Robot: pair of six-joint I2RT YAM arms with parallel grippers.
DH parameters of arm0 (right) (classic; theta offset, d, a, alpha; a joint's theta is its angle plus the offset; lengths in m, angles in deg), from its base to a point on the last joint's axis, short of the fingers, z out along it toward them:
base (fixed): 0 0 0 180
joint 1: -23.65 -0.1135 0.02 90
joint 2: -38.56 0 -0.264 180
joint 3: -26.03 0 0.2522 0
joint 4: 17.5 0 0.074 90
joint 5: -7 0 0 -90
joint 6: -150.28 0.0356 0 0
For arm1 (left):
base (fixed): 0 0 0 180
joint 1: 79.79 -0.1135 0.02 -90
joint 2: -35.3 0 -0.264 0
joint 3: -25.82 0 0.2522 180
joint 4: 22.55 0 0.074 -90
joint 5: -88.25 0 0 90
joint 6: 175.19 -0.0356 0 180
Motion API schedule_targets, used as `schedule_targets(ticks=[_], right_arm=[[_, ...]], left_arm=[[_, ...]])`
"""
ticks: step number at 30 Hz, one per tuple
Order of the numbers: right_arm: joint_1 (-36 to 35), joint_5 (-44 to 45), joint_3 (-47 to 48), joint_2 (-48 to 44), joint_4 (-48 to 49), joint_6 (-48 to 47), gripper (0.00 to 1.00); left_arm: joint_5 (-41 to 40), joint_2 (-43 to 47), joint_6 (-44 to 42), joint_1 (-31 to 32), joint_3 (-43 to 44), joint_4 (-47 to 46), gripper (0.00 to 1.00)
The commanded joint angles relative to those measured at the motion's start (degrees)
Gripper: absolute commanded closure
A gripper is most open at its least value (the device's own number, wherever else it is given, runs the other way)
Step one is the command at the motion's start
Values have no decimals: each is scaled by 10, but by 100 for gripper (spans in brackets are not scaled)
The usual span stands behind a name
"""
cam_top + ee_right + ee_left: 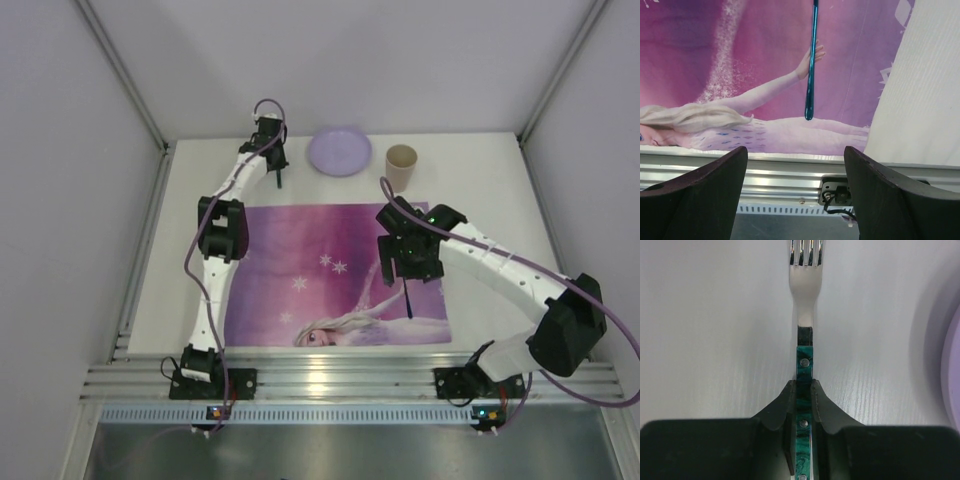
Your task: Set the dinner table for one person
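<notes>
The white dinner table point(490, 190) carries a purple princess placemat point(300, 270). My left gripper point(272, 160) is at the far left of the table, next to a lilac plate point(339, 151). It is shut on the green handle of a fork point(805, 365), whose tines point(806, 252) point away over the white top. My right gripper point(405, 262) is open and empty above the placemat's right part. A teal-handled utensil point(811, 65) lies on the placemat ahead of its fingers point(715, 190); its head is out of view.
A beige cup point(401, 165) stands upright right of the plate. The plate's rim point(955, 365) shows at the right edge of the left wrist view. The aluminium rail point(340, 375) runs along the near edge, below the placemat point(740, 50).
</notes>
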Motion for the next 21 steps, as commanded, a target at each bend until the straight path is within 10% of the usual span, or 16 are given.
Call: schedule_targets(ticks=[1, 21], right_arm=[[2, -13, 32, 6, 27, -21, 22], [3, -53, 6, -26, 136, -66, 21]], left_arm=[[-13, 1, -12, -3, -44, 77, 100], [13, 489, -9, 31, -365, 66, 100]])
